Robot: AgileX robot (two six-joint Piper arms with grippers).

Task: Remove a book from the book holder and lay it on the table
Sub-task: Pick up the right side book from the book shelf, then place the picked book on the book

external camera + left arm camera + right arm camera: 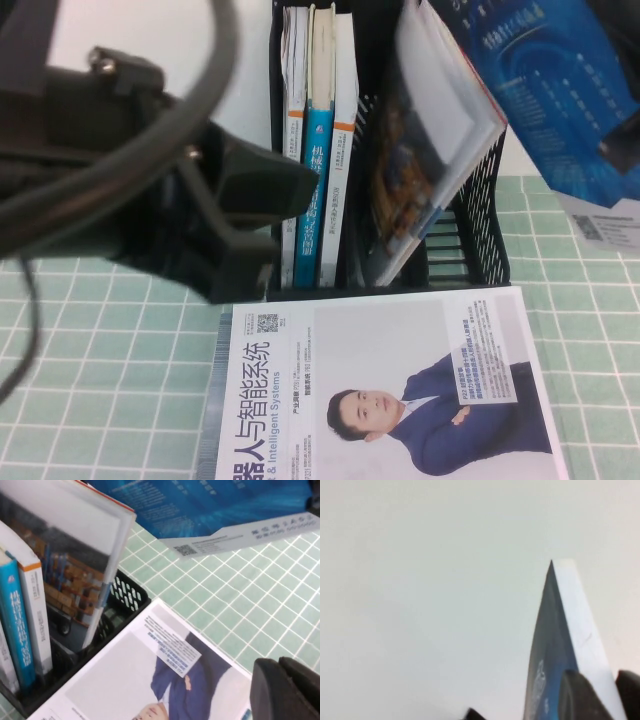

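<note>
The book [560, 90] is held in the air at the back right, above the table [100, 350], with its dark blue back cover towards the high view. It also shows in the left wrist view [210, 505]. My right gripper [602, 690] is shut on the book's [560, 640] edge, one finger on each side. The black book holder [470, 250] stands at the back centre and also shows in the left wrist view [127, 595]. My left gripper [287, 687] is shut and empty, raised over the near part of the table [240, 590]. The left arm [180, 200] fills the left of the high view.
A white magazine [400, 380] picturing a man in a blue suit lies flat in front of the holder. The holder keeps an upright teal-spined book [318, 180] with white ones beside it, and a book [430, 140] leaning in the right compartment.
</note>
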